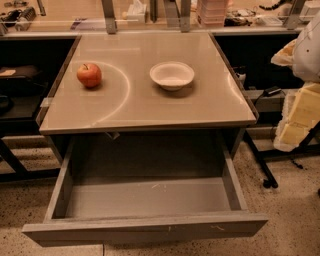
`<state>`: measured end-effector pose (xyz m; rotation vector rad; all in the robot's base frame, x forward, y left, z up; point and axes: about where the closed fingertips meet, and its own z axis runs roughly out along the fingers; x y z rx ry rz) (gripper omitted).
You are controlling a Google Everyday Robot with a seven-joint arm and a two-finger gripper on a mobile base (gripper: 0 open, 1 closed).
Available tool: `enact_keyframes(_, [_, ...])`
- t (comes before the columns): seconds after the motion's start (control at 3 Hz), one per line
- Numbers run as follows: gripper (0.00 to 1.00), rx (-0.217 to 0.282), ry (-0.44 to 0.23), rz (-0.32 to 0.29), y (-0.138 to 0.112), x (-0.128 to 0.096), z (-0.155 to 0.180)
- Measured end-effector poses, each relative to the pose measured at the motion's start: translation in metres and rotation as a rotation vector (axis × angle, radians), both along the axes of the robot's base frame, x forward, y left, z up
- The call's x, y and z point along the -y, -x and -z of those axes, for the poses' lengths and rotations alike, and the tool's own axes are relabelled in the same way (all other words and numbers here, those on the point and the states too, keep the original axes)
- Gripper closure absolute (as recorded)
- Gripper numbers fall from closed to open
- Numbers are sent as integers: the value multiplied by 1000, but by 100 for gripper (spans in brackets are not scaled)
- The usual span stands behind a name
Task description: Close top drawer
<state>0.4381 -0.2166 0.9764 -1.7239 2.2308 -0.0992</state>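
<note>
The top drawer (145,227) is a wide, shallow grey metal drawer under the beige tabletop (145,107). It is pulled far out toward the camera. Its flat, handle-less front runs along the bottom of the view, with small pale scratches right of centre. The grey box interior (147,196) is open to view and holds nothing. My right gripper shows in the camera view. A white and yellow padded shape (302,100) at the right edge is the only thing near; it is my right gripper.
A red apple (89,75) sits at the tabletop's left and a white bowl (171,75) near its middle. Cluttered shelving (210,12) runs along the back. Black frame legs (262,167) stand on the speckled floor to the right, and more dark legs (15,167) to the left.
</note>
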Motion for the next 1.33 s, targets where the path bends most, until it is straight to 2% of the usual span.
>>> enact_keyframes(0.33, [0,6,-3,-1,1,0,0])
enact_keyframes(0.67, [0,-21,-18,-21,15,0,23])
enact_keyframes(1.0, [0,-69,-40,-48,38,-2,59])
enact_keyframes(1.33, [12,-111,-58,-79,62,-5,96])
